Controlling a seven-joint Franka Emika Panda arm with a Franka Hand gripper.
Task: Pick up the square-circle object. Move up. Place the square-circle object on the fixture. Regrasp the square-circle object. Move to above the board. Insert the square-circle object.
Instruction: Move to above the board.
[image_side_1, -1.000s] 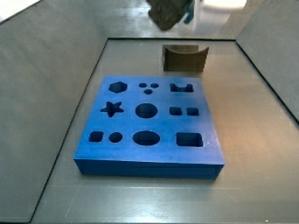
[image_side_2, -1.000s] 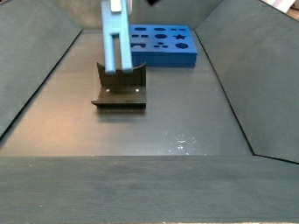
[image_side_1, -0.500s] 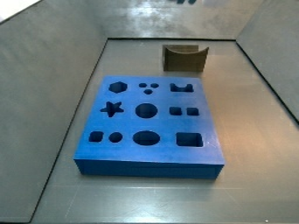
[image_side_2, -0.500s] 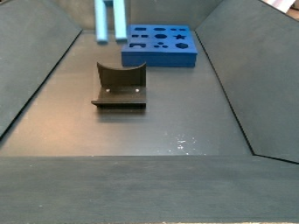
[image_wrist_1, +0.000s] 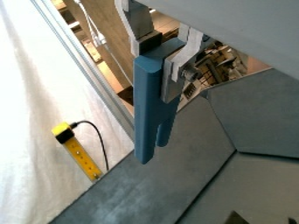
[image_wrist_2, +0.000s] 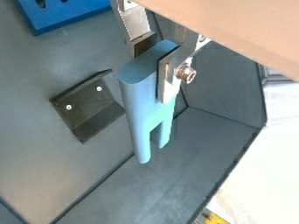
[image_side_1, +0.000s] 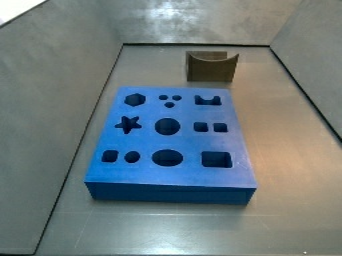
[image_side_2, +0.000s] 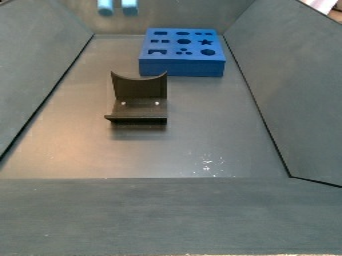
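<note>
Pincer (image_wrist_2: 163, 70) grips square-circle object (image_wrist_2: 146, 114), floor clear.

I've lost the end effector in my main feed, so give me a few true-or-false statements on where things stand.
1. The end effector grips the square-circle object. True.
2. The square-circle object sits in the fixture. False: the notch is empty and the object hangs above the floor.
3. A peg fills the board's star cut-out. False: every cut-out is open.
4. In a side view only the object's lower tip shows at the top edge. True.
</note>
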